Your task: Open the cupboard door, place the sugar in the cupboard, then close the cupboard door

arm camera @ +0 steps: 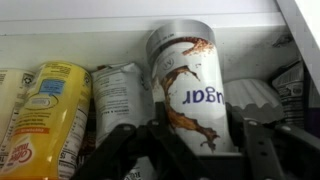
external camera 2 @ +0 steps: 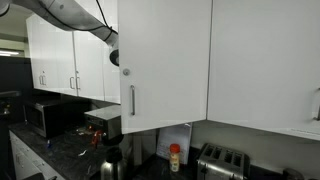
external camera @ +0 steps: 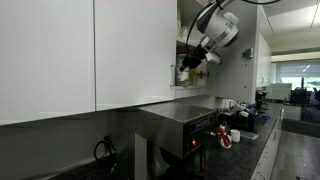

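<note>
White cupboard door (external camera 2: 165, 60): it stands swung open in an exterior view, with its silver bar handle (external camera 2: 132, 100) facing the camera. The opening step looks done.
Arm: it passes behind the open door and into the cupboard (arm camera: 90, 45).
Sugar (arm camera: 188, 85): the jar is inside the cupboard, roughly upright. It has a crumpled bag (arm camera: 120, 100) and a yellow package (arm camera: 45, 115) on one side and a white fluted thing on the other. It is unclear whether it rests on the shelf.
Gripper (arm camera: 195, 150): the jaws are partway closed, one finger on each side of the jar's upper part. As far as the wrist view shows, it is holding the sugar.
Done, by judgement: the door is opened and the sugar is carried in among the packages.
Left, by judgement: set the jar down, let go, draw the arm out without knocking the neighbours, and push the door shut.
</note>
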